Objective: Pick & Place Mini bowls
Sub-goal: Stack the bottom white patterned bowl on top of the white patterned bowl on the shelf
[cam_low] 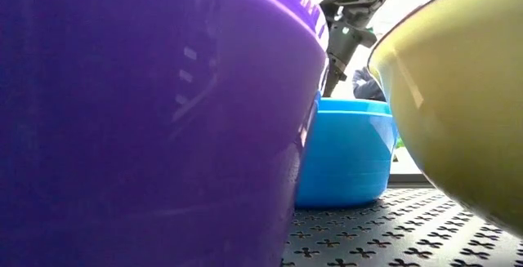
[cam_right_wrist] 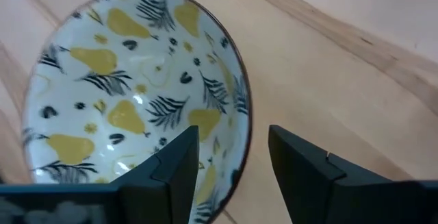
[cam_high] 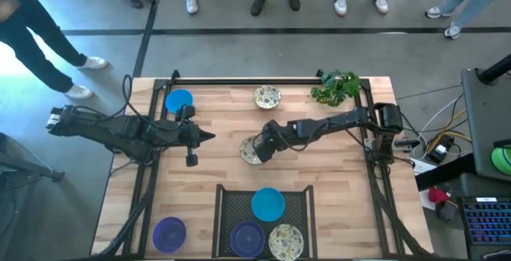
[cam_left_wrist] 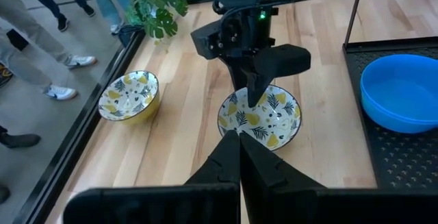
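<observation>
A cream mini bowl with a yellow pear and dark leaf pattern point(cam_high: 250, 152) point(cam_right_wrist: 123, 94) rests on its base at the middle of the wooden table. My right gripper point(cam_high: 262, 144) point(cam_right_wrist: 233, 148) slants down over it, open. One finger stands inside the bowl and the other outside its rim point(cam_right_wrist: 241, 125), which passes between them; I see no touch. My left gripper point(cam_high: 209, 136) point(cam_left_wrist: 239, 136) is shut and holds nothing. It hovers left of that bowl, pointing toward it.
A black mesh tray point(cam_high: 231, 205) at the near edge holds a blue bowl point(cam_high: 267, 203), a purple bowl point(cam_high: 247, 237) and a patterned bowl point(cam_high: 286, 241). Loose bowls: blue point(cam_high: 179, 100), patterned point(cam_high: 267, 96), purple point(cam_high: 169, 232). A plant point(cam_high: 335, 88) stands far right. People stand beyond the far edge.
</observation>
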